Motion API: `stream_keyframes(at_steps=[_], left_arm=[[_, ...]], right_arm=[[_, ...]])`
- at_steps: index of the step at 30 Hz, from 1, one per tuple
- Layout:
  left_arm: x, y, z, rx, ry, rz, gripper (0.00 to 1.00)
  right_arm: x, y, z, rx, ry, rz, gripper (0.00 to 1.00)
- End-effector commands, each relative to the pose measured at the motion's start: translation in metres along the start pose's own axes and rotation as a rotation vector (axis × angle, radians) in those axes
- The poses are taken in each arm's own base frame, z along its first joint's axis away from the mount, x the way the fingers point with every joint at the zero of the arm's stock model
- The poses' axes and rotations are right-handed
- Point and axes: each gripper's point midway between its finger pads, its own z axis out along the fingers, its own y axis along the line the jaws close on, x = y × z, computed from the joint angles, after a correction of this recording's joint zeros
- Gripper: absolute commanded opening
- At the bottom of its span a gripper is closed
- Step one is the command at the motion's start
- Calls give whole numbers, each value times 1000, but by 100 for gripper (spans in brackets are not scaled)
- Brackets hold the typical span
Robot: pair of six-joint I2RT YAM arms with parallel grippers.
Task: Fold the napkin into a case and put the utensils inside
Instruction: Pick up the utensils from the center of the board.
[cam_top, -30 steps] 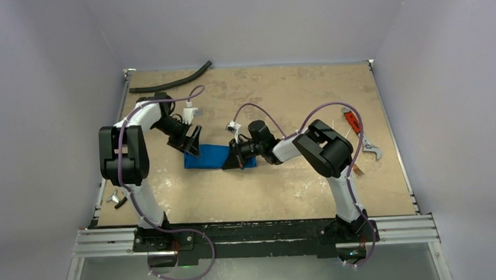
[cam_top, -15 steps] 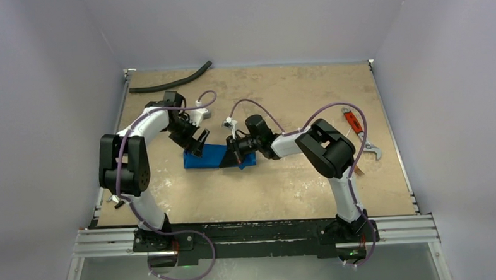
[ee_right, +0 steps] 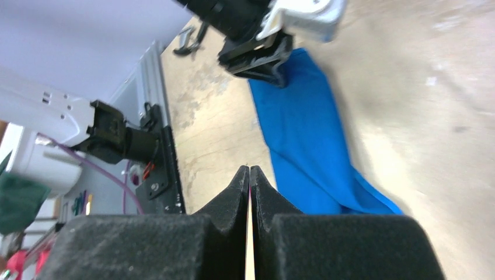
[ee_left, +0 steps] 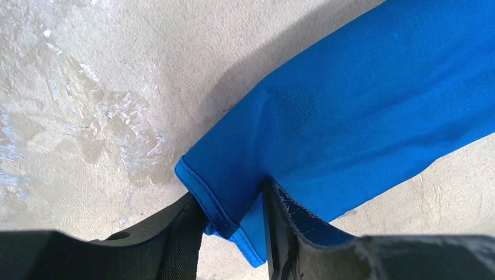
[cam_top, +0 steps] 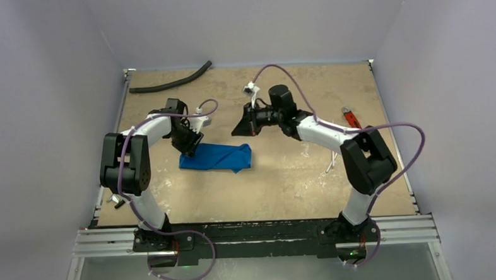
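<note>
The blue napkin (cam_top: pixel 218 157) lies as a wrinkled oblong on the table, left of the middle. My left gripper (cam_top: pixel 192 147) is down at its left end. In the left wrist view, the left gripper (ee_left: pixel 232 195) has a hemmed corner of the napkin (ee_left: pixel 362 99) pinched between its jaws. My right gripper (cam_top: pixel 237 129) hovers behind the napkin's right end, clear of it. The right gripper (ee_right: pixel 249 169) is shut and empty, with the napkin (ee_right: pixel 309 134) below it. A few thin pale utensils (cam_top: pixel 330 165) lie by the right arm, partly hidden.
A black hose (cam_top: pixel 170 84) lies at the back left. A red-handled wrench (cam_top: pixel 350 118) shows at the right, partly behind the right arm. A small metal piece (cam_top: pixel 115 199) sits at the table's left edge.
My right gripper has left the napkin's right end and swung up and back. My left gripper has come down onto the left corner and closed on it. The napkin now lies slightly further left and more creased.
</note>
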Motion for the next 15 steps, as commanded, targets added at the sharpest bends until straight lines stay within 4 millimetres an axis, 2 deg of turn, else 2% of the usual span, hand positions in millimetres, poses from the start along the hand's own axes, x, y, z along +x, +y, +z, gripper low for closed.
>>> stream_keyframes(at_steps=[1,5,7,8,9,11,13,15], left_arm=[[16,-24,19,90,42,9,38],[24,-50,17,217,69,-26,34],[24,-63,12,278,67,-52,35],[23,-68,9,298,66,-56,36],[20,-71,5,307,54,-61,38],[16,-76,-1,320,36,-74,44],[11,-77,-7,321,26,-77,47],[6,-73,-15,308,13,-79,52]], right_arm=[[-22,-18,-42,195,-48,5,5],[-11,-50,-85,313,-97,135,4],[-2,-76,-111,442,-123,202,7],[0,-88,-125,530,-143,221,13],[3,-100,-141,614,-172,238,23],[5,-119,-174,782,-260,272,47],[7,-131,-203,899,-337,302,68],[12,-145,-232,1020,-380,340,78]])
